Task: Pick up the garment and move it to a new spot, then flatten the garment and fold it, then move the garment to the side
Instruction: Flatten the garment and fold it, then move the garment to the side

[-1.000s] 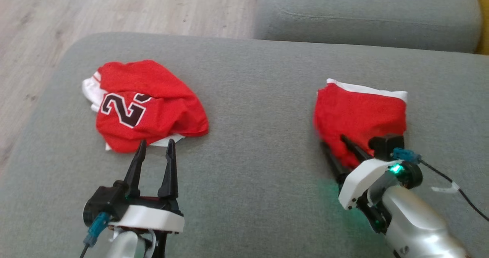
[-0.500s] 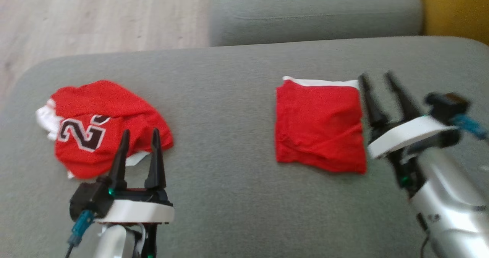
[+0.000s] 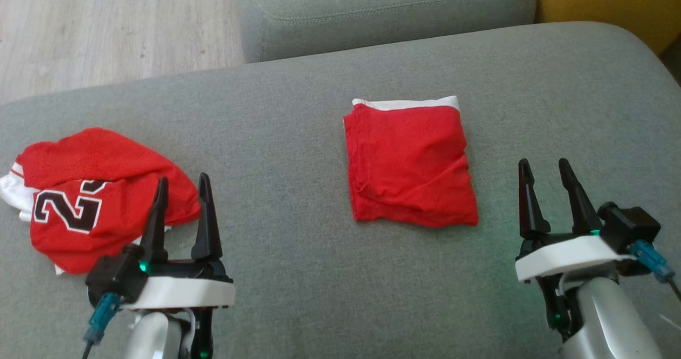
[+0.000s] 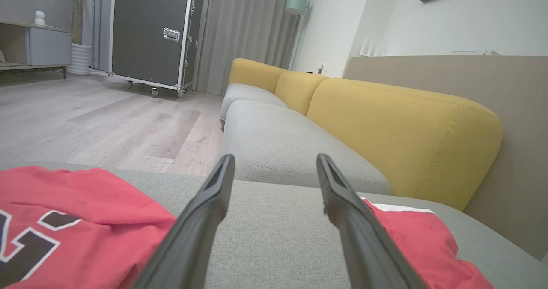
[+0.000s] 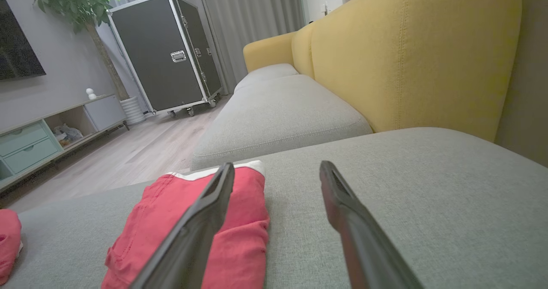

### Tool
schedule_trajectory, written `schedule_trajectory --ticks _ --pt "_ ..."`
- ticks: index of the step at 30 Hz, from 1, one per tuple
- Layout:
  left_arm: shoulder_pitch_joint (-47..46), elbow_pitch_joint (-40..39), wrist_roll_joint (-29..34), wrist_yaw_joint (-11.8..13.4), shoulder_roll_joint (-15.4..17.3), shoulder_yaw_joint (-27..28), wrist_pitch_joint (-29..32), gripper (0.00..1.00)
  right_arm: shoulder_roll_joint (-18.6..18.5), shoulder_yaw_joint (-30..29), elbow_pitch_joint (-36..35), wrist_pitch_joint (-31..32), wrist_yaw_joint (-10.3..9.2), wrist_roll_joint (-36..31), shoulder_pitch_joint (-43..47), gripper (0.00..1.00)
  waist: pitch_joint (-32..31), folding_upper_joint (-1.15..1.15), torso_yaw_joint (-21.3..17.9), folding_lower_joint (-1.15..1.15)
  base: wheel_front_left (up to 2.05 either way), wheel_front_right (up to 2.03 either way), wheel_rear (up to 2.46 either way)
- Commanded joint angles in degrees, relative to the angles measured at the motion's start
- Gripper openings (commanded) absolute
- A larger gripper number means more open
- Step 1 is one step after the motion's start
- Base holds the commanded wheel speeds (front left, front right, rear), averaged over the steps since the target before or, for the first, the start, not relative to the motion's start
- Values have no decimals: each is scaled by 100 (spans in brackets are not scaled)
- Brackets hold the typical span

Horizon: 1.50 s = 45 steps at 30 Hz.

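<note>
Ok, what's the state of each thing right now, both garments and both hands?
folded garment: folded square, flat on the sofa cushion, touched by neither hand.
crumpled jersey: unfolded, bunched in a heap.
left hand: open, empty.
right hand: open, empty, apart from the folded garment.

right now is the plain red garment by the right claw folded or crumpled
Folded: the plain red garment lies as a compact square on the cushion, layered edges showing along its left side.
</note>
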Motion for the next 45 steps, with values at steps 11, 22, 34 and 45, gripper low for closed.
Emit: schedule_trajectory --ticks 11,22,34,45 --pt "-398 -186 -40 -22 42 -154 -37 100 127 -152 -265 -45 -4 -330 -617 0 543 0 577 0 0 0 0" --pt "-816 -78 -77 -80 42 -397 -37 100 -2 -851 1372 490 -4 -592 -2025 0 1214 0 1429 0 0 0 0" --pt "-935 -9 -147 -75 42 -494 -37 100 -96 -693 3305 161 -4 -1075 -3087 0 1324 0 1734 0 0 0 0" --pt "-884 1 -178 -31 42 -519 -37 100 148 1137 3934 160 -4 -414 -3172 0 1183 0 1709 0 0 0 0"
